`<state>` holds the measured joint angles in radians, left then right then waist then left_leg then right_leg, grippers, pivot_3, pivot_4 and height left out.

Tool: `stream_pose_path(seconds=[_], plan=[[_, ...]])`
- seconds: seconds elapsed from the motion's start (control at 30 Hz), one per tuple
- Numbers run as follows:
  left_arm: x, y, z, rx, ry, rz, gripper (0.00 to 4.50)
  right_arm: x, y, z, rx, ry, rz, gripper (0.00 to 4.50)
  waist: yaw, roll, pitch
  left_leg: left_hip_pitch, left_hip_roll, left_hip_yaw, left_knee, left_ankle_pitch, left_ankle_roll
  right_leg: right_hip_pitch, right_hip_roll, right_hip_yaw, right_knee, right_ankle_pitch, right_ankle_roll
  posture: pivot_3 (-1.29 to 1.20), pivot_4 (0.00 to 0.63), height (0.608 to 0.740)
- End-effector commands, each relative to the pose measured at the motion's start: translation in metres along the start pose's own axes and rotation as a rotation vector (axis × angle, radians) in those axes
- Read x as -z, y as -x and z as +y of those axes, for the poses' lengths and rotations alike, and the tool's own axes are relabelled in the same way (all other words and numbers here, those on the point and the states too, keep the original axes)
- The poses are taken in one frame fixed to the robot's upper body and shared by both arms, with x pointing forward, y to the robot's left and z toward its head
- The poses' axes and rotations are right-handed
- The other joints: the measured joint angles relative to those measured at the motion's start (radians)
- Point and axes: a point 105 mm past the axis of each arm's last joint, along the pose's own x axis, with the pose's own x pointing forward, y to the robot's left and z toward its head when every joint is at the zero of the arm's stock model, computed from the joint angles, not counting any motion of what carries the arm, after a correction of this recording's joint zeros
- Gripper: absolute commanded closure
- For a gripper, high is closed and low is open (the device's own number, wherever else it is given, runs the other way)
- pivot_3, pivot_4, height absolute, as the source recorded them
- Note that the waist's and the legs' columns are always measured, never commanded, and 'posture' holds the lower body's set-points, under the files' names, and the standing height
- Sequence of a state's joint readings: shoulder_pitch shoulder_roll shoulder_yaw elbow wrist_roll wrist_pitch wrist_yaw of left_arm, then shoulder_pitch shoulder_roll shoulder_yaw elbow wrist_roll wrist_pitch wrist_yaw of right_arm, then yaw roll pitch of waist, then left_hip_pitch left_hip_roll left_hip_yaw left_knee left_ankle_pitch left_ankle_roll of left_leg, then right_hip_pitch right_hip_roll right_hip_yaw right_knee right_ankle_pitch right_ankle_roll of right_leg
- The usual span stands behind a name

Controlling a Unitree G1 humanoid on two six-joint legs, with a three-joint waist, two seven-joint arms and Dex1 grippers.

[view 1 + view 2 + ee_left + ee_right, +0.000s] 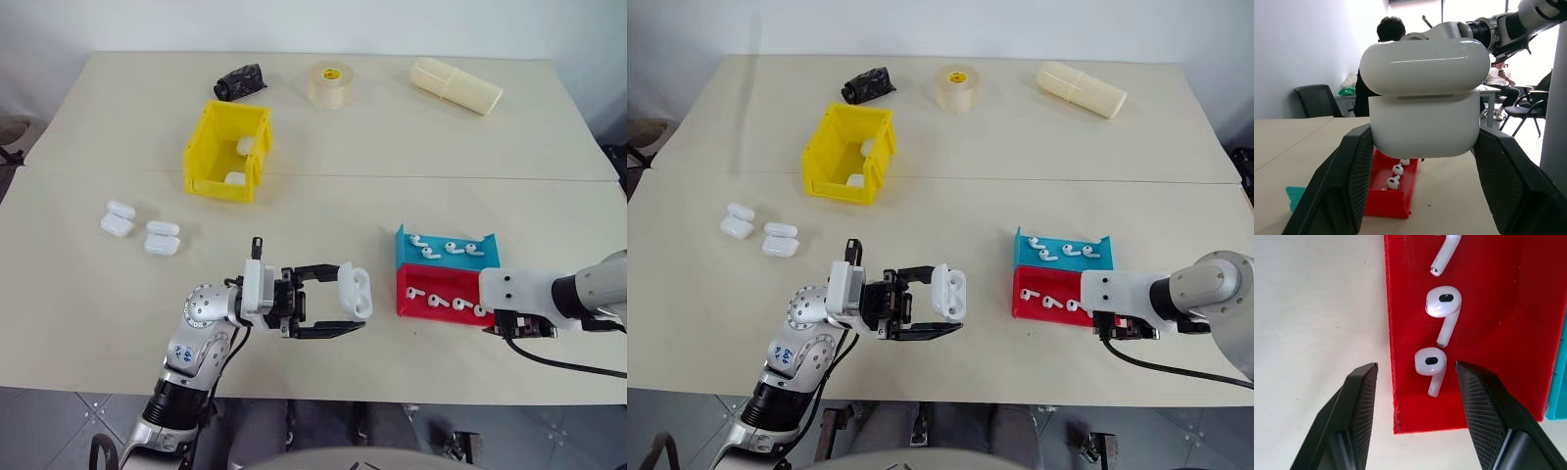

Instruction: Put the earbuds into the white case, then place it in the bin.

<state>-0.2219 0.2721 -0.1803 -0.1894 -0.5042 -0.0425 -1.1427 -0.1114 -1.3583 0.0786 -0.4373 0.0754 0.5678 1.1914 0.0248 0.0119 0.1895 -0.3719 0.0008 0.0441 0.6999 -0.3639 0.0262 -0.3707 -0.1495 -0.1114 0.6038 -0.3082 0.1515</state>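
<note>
My left gripper [350, 299] is shut on a white case [356, 291], held above the table's front; its two black fingers clamp the case's [1425, 117] sides. My right gripper [1416, 366] is open and points down at the near end of the red tray [1488, 333]. One finger [1359, 396] is outside the tray wall and the other inside, with an earbud [1430, 363] lying between them. More earbuds [433, 300] lie in the red tray and in the teal tray [487, 259]. The yellow bin [199, 155] stands further back on the left with two white cases inside.
Two more white cases [118, 219] [162, 238] lie on the table's left. At the back are a black object [240, 81], a tape roll [331, 84] and a cream roll [456, 85]. People sit in the room beyond the table.
</note>
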Motion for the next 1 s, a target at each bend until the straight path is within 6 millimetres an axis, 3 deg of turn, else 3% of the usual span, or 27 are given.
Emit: stream_pose_path(seconds=[0.03, 0.73, 0.83, 0.97, 1.0], plan=[[-0.012, -0.004, -0.003, 0.015, -0.035, -0.036, 1.76, -0.003, 0.003, -0.005, 0.017, 0.02, 0.002, 1.9, 0.0, 0.0, 0.0, 0.0, 0.0, 0.0, 0.0, 0.0, 0.0, 0.0, 0.0, 0.0, 0.0, 0.0, 0.0, 0.0, 0.15, 0.74], [-0.012, -0.002, -0.005, -0.004, -0.036, -0.029, 1.76, 0.0, -0.006, -0.006, -0.005, 0.022, 0.008, 1.9, 0.0, 0.0, 0.0, 0.0, 0.0, 0.0, 0.0, 0.0, 0.0, 0.0, 0.0, 0.0, 0.0, 0.0, 0.0, 0.0, 0.15, 0.74], [-0.012, -0.003, -0.006, -0.004, -0.035, -0.03, 1.76, -0.001, -0.007, -0.005, -0.005, 0.022, 0.004, 2.45, 0.0, 0.0, 0.0, 0.0, 0.0, 0.0, 0.0, 0.0, 0.0, 0.0, 0.0, 0.0, 0.0, 0.0, 0.0, 0.0, 0.15, 0.74], [-0.012, -0.003, -0.006, -0.005, -0.035, -0.03, 1.76, 0.0, -0.007, -0.005, -0.003, 0.023, 0.005, 3.77, -0.001, 0.0, 0.0, 0.0, 0.0, 0.0, 0.0, 0.0, 0.0, 0.0, 0.0, 0.0, 0.0, 0.0, 0.0, 0.0, 0.15, 0.74], [-0.012, -0.002, -0.006, -0.005, -0.035, -0.03, 1.76, 0.0, -0.007, -0.005, -0.002, 0.022, 0.005, 3.77, -0.001, 0.0, 0.0, 0.0, 0.0, 0.0, 0.0, 0.0, 0.0, 0.0, 0.0, 0.0, 0.0, 0.0, 0.0, 0.0, 0.15, 0.74]])
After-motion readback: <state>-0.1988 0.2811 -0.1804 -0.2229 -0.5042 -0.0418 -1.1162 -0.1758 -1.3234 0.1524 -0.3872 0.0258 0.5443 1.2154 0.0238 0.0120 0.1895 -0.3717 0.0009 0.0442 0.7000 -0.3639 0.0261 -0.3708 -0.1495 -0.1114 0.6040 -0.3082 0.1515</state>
